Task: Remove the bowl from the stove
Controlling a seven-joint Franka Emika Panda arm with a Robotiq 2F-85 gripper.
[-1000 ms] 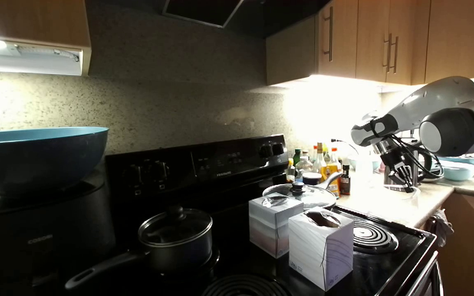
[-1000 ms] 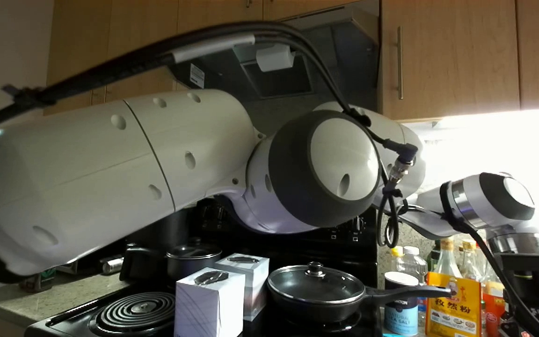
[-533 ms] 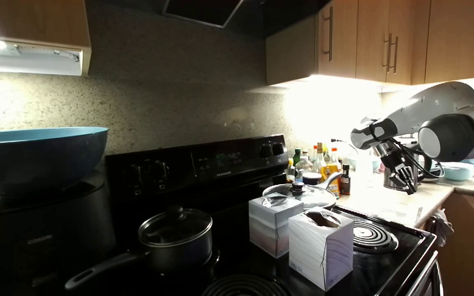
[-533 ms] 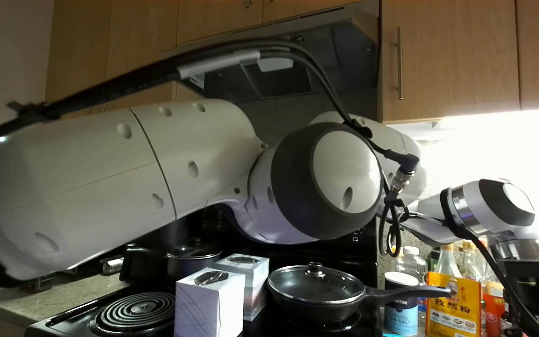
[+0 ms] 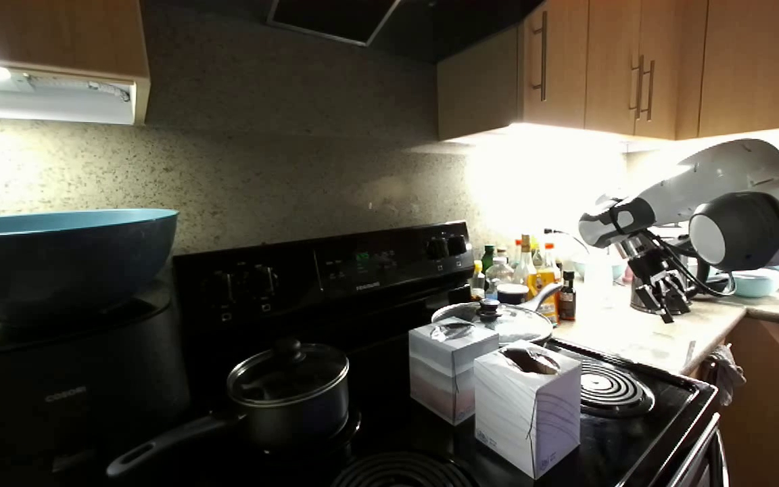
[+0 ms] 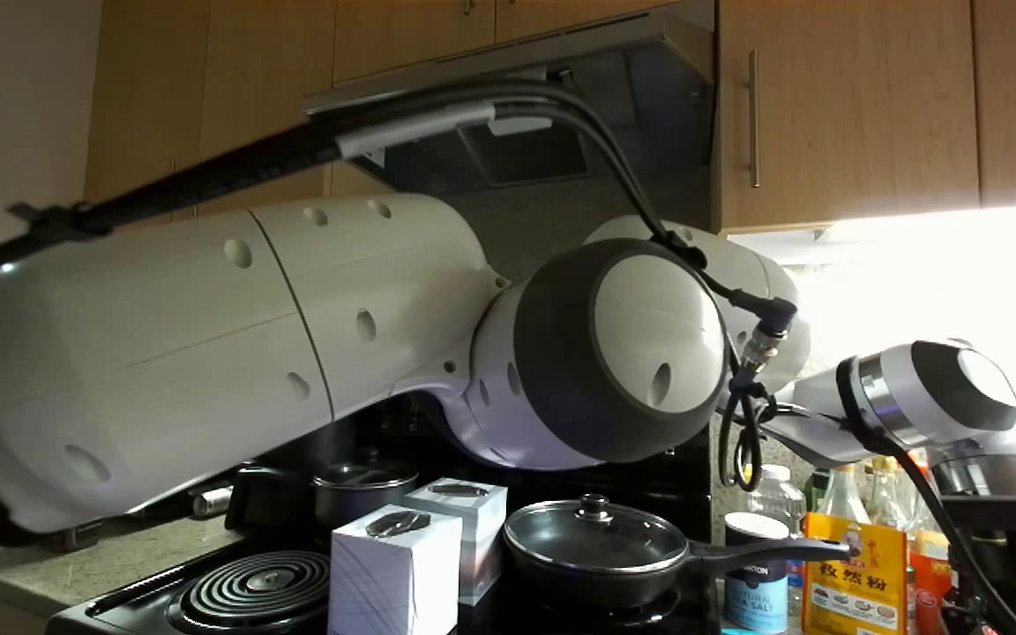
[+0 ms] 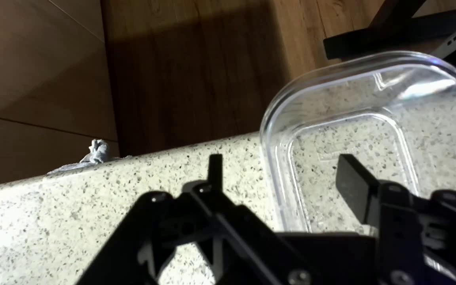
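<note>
In the wrist view, the end effector (image 7: 281, 168) stood wide apart and was holding nothing: one finger (image 7: 215, 170) was outside the wall of the bowl (image 7: 354, 136), toward nine o'clock, and the opposite finger was over its inside, toward three o'clock. I think this straddling suited such a broad, clear bowl, which offered mainly its wall for a pinch. The bowl rested on the speckled surface (image 7: 93, 209), off the stove (image 5: 623, 429), which in an exterior view lay at eight o'clock from the end effector; therefore the task seemed to me almost finished, with perhaps only a careful lifting away to do. At twelve o'clock was the edge of the surface, and beyond it the wooden floor (image 7: 180, 87); the rim appeared to pass over this edge, but I could not tell whether it truly overhung. The bowl was cut off at three o'clock and covered by the end effector at six o'clock. In both exterior views I could not make out the bowl with certainty, and where the arm (image 6: 402, 291) filled much of the frame, the end effector was itself cut off, at four o'clock.
</note>
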